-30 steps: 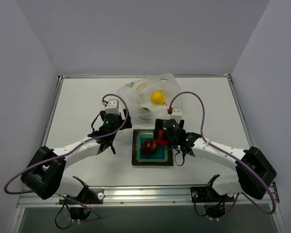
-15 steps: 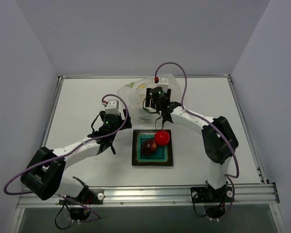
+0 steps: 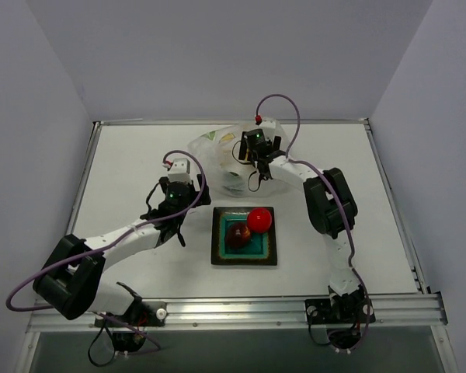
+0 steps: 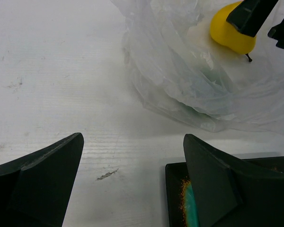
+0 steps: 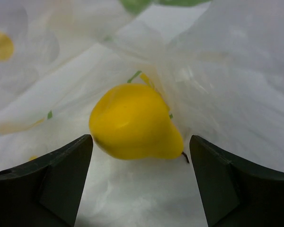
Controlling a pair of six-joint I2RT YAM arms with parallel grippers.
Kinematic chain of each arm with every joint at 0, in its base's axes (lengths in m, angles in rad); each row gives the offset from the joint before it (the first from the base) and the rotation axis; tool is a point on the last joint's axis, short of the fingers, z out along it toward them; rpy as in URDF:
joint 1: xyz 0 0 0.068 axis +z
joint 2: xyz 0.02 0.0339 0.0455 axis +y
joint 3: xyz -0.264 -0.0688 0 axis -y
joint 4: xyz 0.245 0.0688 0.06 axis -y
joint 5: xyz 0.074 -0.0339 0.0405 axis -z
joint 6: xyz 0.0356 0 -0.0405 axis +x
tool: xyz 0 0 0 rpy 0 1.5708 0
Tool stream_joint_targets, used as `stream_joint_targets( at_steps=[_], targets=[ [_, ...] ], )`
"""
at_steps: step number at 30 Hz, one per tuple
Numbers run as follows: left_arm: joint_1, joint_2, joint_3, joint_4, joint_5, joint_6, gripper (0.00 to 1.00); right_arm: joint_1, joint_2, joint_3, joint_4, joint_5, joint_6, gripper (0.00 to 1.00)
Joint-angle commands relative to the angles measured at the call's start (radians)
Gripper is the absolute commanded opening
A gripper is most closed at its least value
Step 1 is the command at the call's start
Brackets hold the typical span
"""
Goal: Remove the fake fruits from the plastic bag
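The plastic bag lies at the back of the table, and also shows in the left wrist view. My right gripper is open over it. In the right wrist view its jaws stand either side of the yellow fruit, not closed on it. The yellow fruit lies on the bag's plastic under the right fingers. The bright red fruit and dark red fruit sit on the teal plate. A faint green shape shows through the bag. My left gripper is open and empty.
The plate's dark corner lies just right of my left gripper's gap. Grey walls enclose the table on three sides. The right arm's purple cable loops above the bag.
My right gripper let go of the bright red fruit on the plate and swung back to the bag, over the yellow fruit. The left arm has not moved.
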Motion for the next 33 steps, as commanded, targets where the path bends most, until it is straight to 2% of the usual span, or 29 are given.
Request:
stream_joint_targets(
  at_steps=[1,6,11,15,18,20,23,24,27,33],
  targets=[
    [-0.002,-0.022,0.027,0.023,-0.01,0.011,0.85,-0.016,0.042,0.089,0.018,-0.067,0.01,0.79],
    [-0.002,-0.015,0.03,0.02,-0.021,0.019,0.85,-0.019,0.081,0.123,0.023,-0.122,0.02,0.79],
    [-0.004,-0.01,0.03,0.023,-0.017,0.018,0.85,-0.019,0.091,0.136,0.037,-0.103,0.022,0.76],
    [-0.005,-0.011,0.03,0.024,-0.015,0.018,0.85,-0.03,0.114,0.169,0.038,-0.092,0.022,0.83],
    [-0.004,-0.011,0.032,0.024,-0.015,0.018,0.85,-0.037,0.142,0.195,0.038,-0.102,0.026,0.85],
    [-0.004,-0.01,0.03,0.024,-0.015,0.018,0.85,-0.037,0.148,0.204,0.038,-0.11,0.028,0.81],
    [-0.005,-0.01,0.03,0.023,-0.017,0.019,0.85,-0.037,0.144,0.198,0.041,-0.113,0.034,0.67],
    [-0.005,-0.011,0.03,0.023,-0.018,0.019,0.85,-0.036,0.128,0.193,0.041,-0.112,0.037,0.59],
    [-0.005,-0.013,0.03,0.023,-0.018,0.019,0.85,-0.027,0.063,0.14,0.078,-0.104,0.037,0.46],
    [-0.004,-0.015,0.032,0.021,-0.02,0.022,0.85,0.005,-0.132,-0.014,0.141,-0.11,0.046,0.44]
  ],
)
